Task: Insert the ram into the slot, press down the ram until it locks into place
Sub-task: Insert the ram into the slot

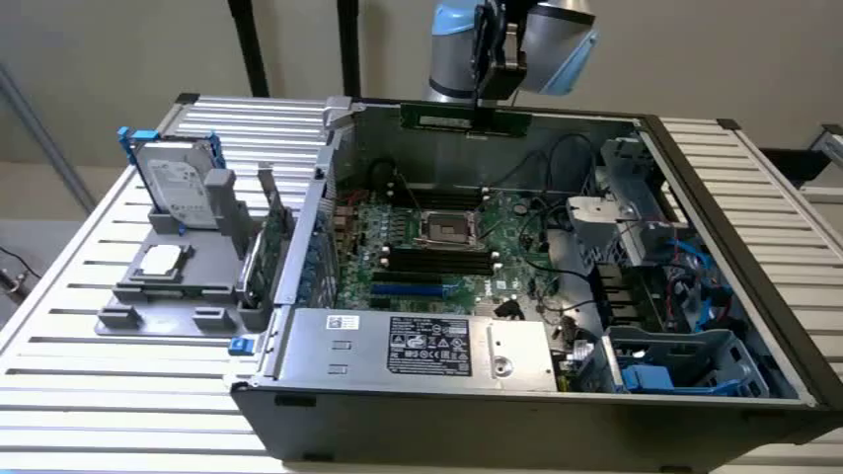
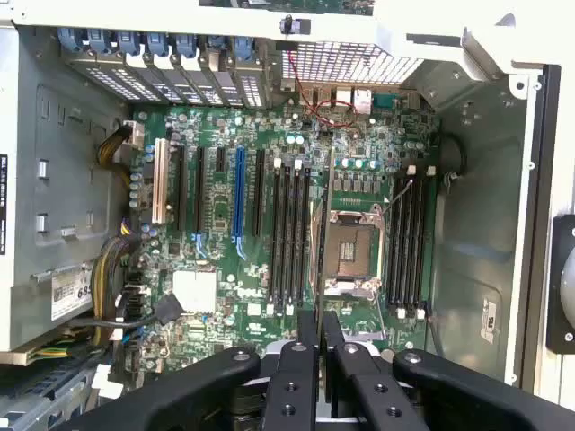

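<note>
- Nearest you, in the lower middle of the exterior view, the metal power-supply cover (image 1: 421, 346) spans the front of the open case (image 1: 527, 425). I judge the board can be reached only from above.
- Beyond it the motherboard (image 1: 507, 222) lies flat, face up, which is why your arm hangs over it pointing down.
- In the middle of that view, the slot (image 1: 435, 261) is one of several parallel black sockets, all empty as far as I can see. They lie between the shorter blue socket (image 1: 415, 289) and the CPU socket (image 1: 444, 229). I cannot tell which of them is meant.
- At the exterior view's left, the grey fixture (image 1: 172, 286) stands outside the case with a hard drive (image 1: 178, 188) upright in it, well apart from the job.
- In the upper middle, the gripper (image 1: 485, 97) is pinched narrow on the ram (image 1: 464, 119). It grips the upper edge, so the contact edge hangs free and faces down.
- You hold the ram level and high, above the motherboard and well apart from the slot. Nothing is inserted or pressed yet.
- In the wrist view the fingers (image 2: 308, 346) clamp the stick edge-on, so its length runs parallel to the black sockets.
</note>
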Tool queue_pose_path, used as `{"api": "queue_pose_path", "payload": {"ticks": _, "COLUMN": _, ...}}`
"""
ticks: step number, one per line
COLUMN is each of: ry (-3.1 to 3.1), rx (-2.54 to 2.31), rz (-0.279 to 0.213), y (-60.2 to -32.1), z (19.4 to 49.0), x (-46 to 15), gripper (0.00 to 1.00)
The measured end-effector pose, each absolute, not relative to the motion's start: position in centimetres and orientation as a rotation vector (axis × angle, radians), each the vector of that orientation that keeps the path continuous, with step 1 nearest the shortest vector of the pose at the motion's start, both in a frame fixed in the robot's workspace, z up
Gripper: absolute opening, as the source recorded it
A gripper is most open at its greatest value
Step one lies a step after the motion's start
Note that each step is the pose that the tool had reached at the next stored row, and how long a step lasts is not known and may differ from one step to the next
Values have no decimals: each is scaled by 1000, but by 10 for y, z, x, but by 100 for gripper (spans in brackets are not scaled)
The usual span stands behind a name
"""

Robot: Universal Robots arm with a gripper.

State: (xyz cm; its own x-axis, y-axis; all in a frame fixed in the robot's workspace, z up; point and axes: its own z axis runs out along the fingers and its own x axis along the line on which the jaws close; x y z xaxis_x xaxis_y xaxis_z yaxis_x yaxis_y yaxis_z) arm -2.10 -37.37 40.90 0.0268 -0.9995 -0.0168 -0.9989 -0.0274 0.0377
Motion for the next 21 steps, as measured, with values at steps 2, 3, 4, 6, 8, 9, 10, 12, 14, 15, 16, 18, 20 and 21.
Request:
{"api": "queue_pose_path", "payload": {"ticks": 2, "ry": -2180, "rx": 2240, "rz": -60, "y": -374, "z": 409, "x": -21, "gripper": 14}}
{"api": "queue_pose_path", "payload": {"ticks": 3, "ry": -2180, "rx": 2240, "rz": -60, "y": -374, "z": 409, "x": -21, "gripper": 14}}
{"api": "queue_pose_path", "payload": {"ticks": 4, "ry": -2180, "rx": 2240, "rz": -60, "y": -374, "z": 409, "x": -21, "gripper": 14}}
{"api": "queue_pose_path", "payload": {"ticks": 6, "ry": -2180, "rx": 2240, "rz": -60, "y": -373, "z": 409, "x": -21, "gripper": 14}}
{"api": "queue_pose_path", "payload": {"ticks": 8, "ry": -2180, "rx": 2240, "rz": -60, "y": -373, "z": 409, "x": -21, "gripper": 14}}
{"api": "queue_pose_path", "payload": {"ticks": 9, "ry": -2180, "rx": 2240, "rz": -60, "y": -373, "z": 409, "x": -21, "gripper": 14}}
{"api": "queue_pose_path", "payload": {"ticks": 10, "ry": -2180, "rx": 2240, "rz": -60, "y": -373, "z": 409, "x": -21, "gripper": 14}}
{"api": "queue_pose_path", "payload": {"ticks": 12, "ry": -2180, "rx": 2240, "rz": -60, "y": -373, "z": 409, "x": -21, "gripper": 14}}
{"api": "queue_pose_path", "payload": {"ticks": 14, "ry": -2180, "rx": 2240, "rz": -60, "y": -373, "z": 408, "x": -21, "gripper": 14}}
{"api": "queue_pose_path", "payload": {"ticks": 15, "ry": -2180, "rx": 2240, "rz": -60, "y": -374, "z": 407, "x": -21, "gripper": 14}}
{"api": "queue_pose_path", "payload": {"ticks": 16, "ry": -2180, "rx": 2240, "rz": -60, "y": -374, "z": 405, "x": -21, "gripper": 14}}
{"api": "queue_pose_path", "payload": {"ticks": 18, "ry": -2177, "rx": 2243, "rz": -60, "y": -375, "z": 402, "x": -21, "gripper": 14}}
{"api": "queue_pose_path", "payload": {"ticks": 20, "ry": -2170, "rx": 2250, "rz": -60, "y": -376, "z": 398, "x": -21, "gripper": 14}}
{"api": "queue_pose_path", "payload": {"ticks": 21, "ry": -2166, "rx": 2254, "rz": -60, "y": -376, "z": 396, "x": -21, "gripper": 14}}
